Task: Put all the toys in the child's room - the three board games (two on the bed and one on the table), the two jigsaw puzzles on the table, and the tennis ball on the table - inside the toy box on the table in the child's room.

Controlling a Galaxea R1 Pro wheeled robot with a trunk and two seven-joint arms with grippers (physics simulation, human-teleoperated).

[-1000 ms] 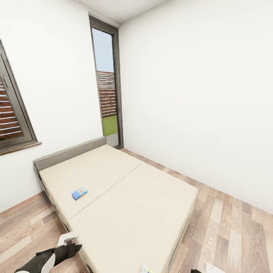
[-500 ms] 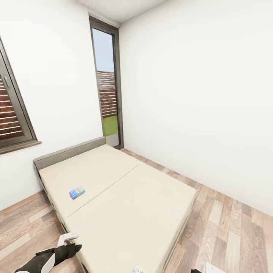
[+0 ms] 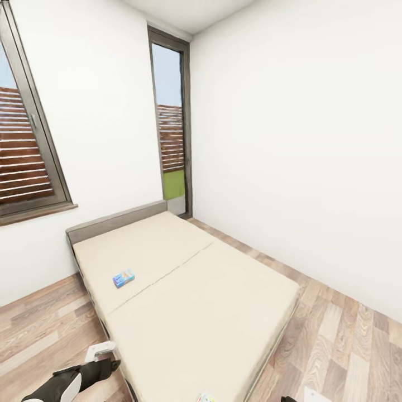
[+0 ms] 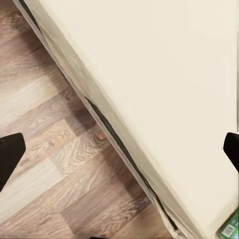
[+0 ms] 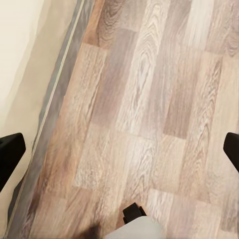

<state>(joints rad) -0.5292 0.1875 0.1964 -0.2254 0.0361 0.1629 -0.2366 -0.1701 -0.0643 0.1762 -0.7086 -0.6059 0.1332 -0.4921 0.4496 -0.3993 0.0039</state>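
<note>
The bed (image 3: 190,290) with its beige mattress and grey headboard lies ahead of me in the head view. A small blue board game (image 3: 124,277) rests on the mattress near the headboard. A second board game (image 3: 206,397), white with a green edge, peeks in at the near end of the mattress and also shows in the left wrist view (image 4: 229,228). My left gripper (image 4: 119,154) is open above the bed's side edge, holding nothing. My right gripper (image 5: 119,152) is open over the wood floor, also holding nothing. The table, toy box, jigsaw puzzles and tennis ball are out of view.
Wood plank floor (image 3: 346,346) runs along the bed's right side up to a white wall. A tall narrow window (image 3: 173,123) stands in the far corner and a shuttered window (image 3: 25,145) on the left wall. My left arm (image 3: 70,379) reaches in low beside the bed's left edge.
The whole picture has shifted right and the left window shows more, so the camera has turned left. The games on the bed and both arms keep their places.
</note>
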